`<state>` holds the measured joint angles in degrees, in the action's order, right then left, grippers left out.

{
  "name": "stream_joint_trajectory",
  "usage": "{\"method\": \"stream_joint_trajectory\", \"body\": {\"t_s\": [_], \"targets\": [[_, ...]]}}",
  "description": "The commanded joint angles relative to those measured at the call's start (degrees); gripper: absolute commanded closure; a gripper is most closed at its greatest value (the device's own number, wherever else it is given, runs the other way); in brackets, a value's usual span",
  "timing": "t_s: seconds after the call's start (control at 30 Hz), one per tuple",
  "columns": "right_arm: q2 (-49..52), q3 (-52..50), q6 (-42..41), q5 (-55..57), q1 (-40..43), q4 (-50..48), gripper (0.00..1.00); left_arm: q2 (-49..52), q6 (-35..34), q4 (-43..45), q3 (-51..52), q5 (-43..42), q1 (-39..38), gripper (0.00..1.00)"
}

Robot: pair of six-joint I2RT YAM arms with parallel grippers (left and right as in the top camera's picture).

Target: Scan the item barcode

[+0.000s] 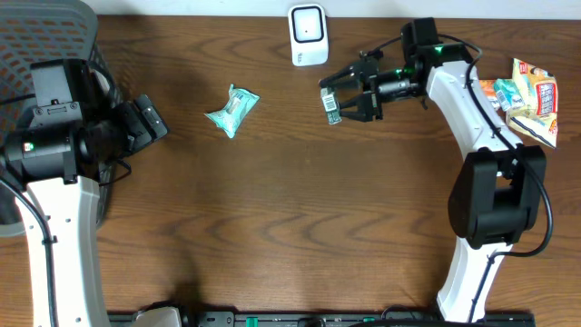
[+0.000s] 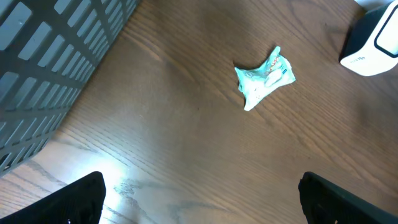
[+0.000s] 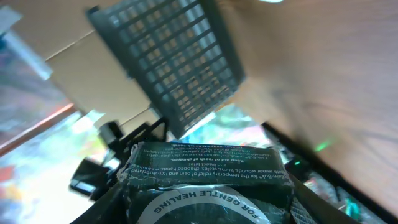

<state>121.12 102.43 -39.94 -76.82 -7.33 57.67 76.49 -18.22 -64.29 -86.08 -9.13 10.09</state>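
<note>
- Risk: item (image 1: 332, 106) may fail to read. Its striped label seems turned upward, not toward scanner (image 1: 308, 34), and tilting to correct that could loosen the hold.
- Right gripper (image 1: 343, 100) clamps item near scanner; left gripper (image 1: 152, 118) gapes, empty.
- Long axis: near-to-far across table (image 1: 300, 209), far end nearest scanner.

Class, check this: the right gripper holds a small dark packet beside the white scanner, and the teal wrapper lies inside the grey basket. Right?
Not quite. The overhead view shows the teal wrapper lying on the wooden table, outside the grey basket. The rest stands: the right gripper holds the small dark packet beside the white scanner.
</note>
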Motion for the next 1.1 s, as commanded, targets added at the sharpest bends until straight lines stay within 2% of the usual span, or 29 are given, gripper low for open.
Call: {"method": "stream_joint_trajectory", "body": {"t_s": [0.0,0.7,1.07], "targets": [[-0.6,0.0,0.8,-7.6,0.8,0.0,0.46,0.1,-0.1,-0.2,-1.2,-0.3,0.2,0.02],[-0.6,0.0,-0.3,-6.0,1.2,0.0,0.47,0.1,-0.1,-0.2,-1.2,-0.3,0.2,0.02],[-0.6,0.0,-20.5,-4.7,1.2,-3.1,0.45,0.1,-0.1,-0.2,-1.2,-0.3,0.2,0.02]]}}
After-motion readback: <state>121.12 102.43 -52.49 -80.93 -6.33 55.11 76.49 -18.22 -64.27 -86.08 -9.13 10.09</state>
